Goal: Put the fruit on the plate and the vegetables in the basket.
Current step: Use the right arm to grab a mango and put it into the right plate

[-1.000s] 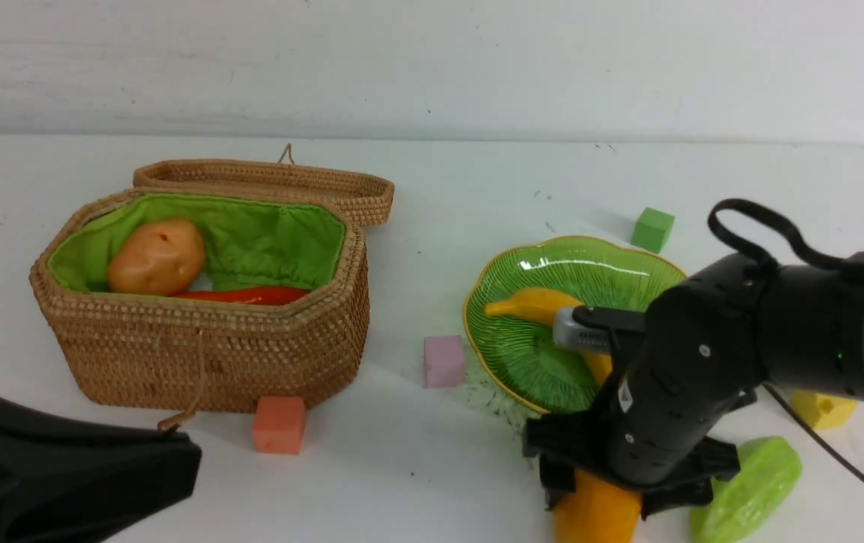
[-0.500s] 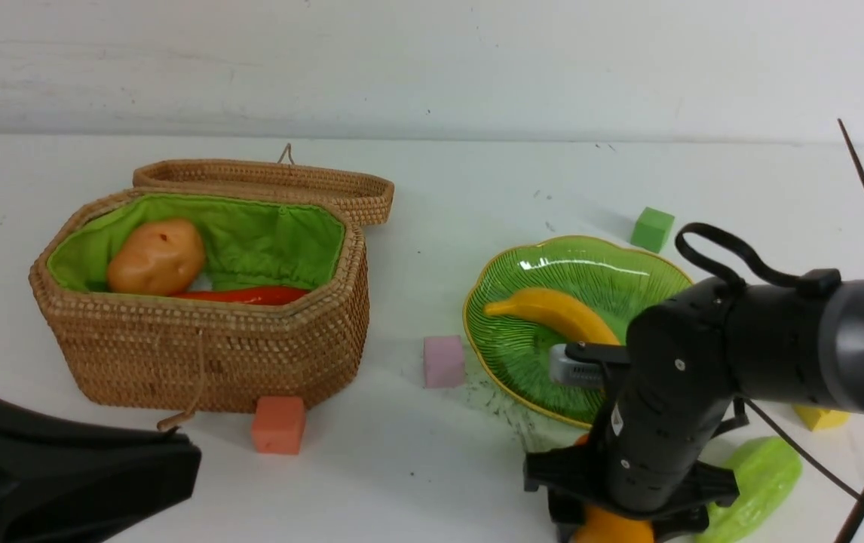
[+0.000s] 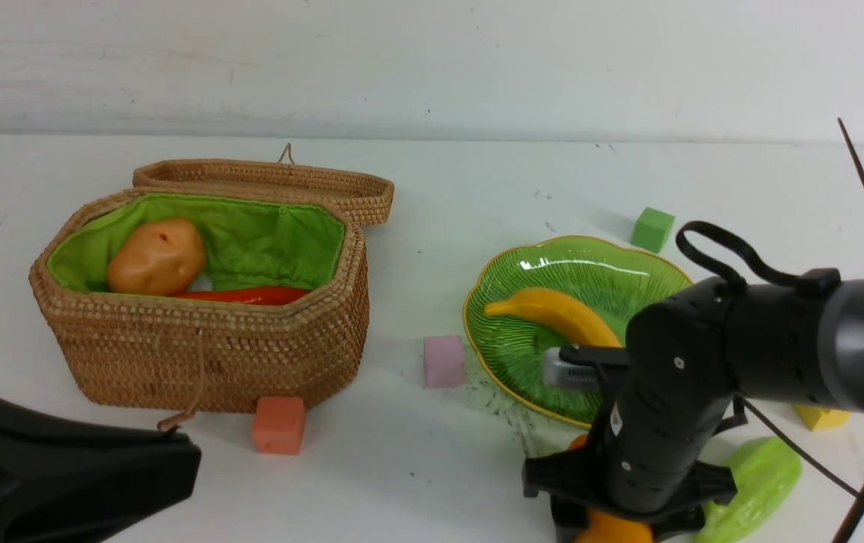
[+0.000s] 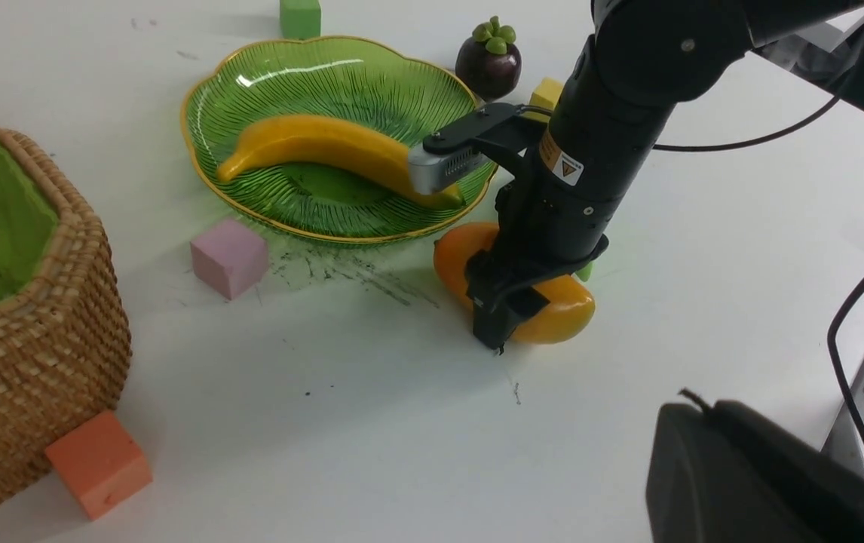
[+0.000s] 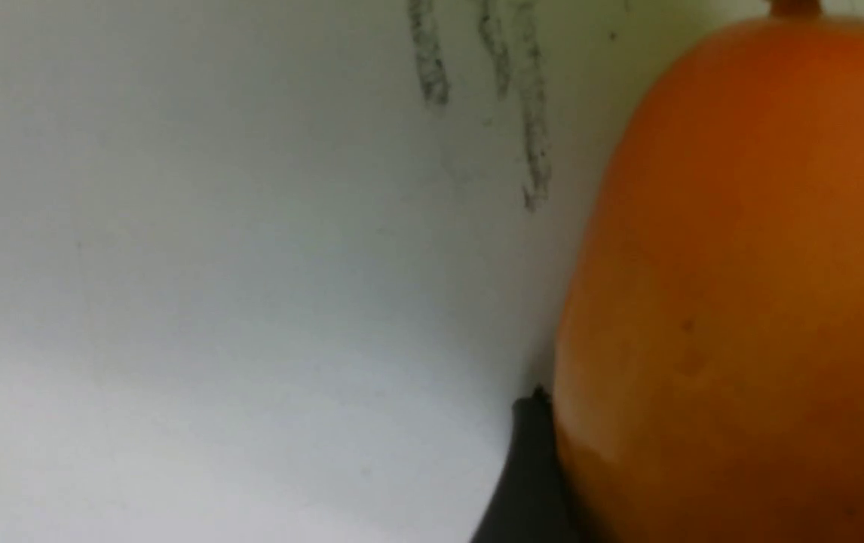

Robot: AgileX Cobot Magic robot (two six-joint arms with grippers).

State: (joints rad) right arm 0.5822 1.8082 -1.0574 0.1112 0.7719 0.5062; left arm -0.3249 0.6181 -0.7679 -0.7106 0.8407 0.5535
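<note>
Over the last second the right arm has drawn back from above the plate [image 3: 590, 268] and sunk low at its near edge, so the banana [image 3: 553, 313] lying in the dish now shows almost whole. The right gripper [image 4: 522, 298] has come down around the mango [image 4: 564, 313], and its jaws have been narrowing from a wide spread. In the left wrist view they straddle the fruit, with the near finger reaching down to the desk [image 3: 402, 467]. In the right wrist view a dark fingertip sits hard against the orange skin. We cannot tell whether the far finger has met the mango yet, so we cannot call it a firm hold.

We judge that the pick of the second fruit is in hand, with lift and transfer to the plate still to come.

The mango lies on its side on the desk, just beside the plate's near rim. It is smooth, plump and rounded, orange deepening to yellow, and we think it could roll or slip under a loose pinch. The mangosteen [image 4: 488, 59] waits on the desk just beyond the plate. The potato [image 3: 157, 256] and red chili pepper [image 3: 243, 295] already rest in the basket [image 3: 213, 354]. The left gripper [image 3: 168, 460] hangs high and apart, its jaws pressed together on nothing.
</note>
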